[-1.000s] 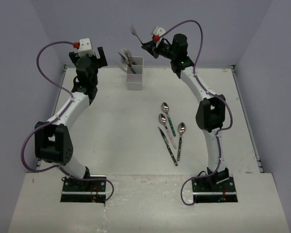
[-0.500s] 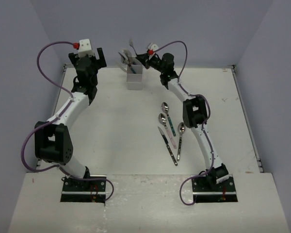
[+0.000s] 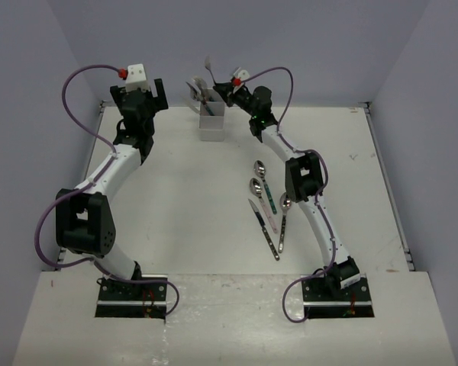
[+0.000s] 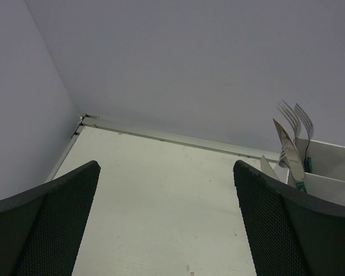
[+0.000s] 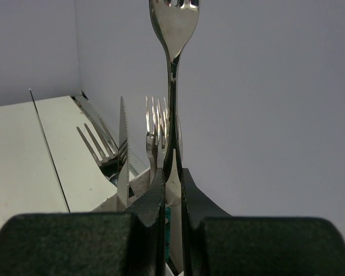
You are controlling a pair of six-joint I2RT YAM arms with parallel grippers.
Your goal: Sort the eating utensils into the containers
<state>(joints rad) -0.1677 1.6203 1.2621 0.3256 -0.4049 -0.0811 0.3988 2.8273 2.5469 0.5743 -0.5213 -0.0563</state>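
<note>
- The white surface carries everything, and the action is up at its far edge, about midway along.
- The right arm stretches the whole way there. The right gripper hangs just above the holder, jaws pinched narrow on the stem of a fork, tines up and handle pointing down.
- The left arm stands near the far left corner. The left gripper carries nothing, jaws spread wide, out of the play.
- The holder, white and split into compartments, stands upright by the far edge and already bristles with sorted pieces, heads up: at least two forks and a serrated knife. Which compartment the carried fork is over, I cannot tell.
- Left to sort, four pieces lie close together right of centre on the surface, beside the right arm: a teal-handled spoon, a pink-handled spoon, a third spoon and a dark-handled knife.
- My read is that we're past halfway. This fork looks ready to go in, and then four pieces remain, three of them spoons. I see no spoon head among those standing in the holder so far.
</note>
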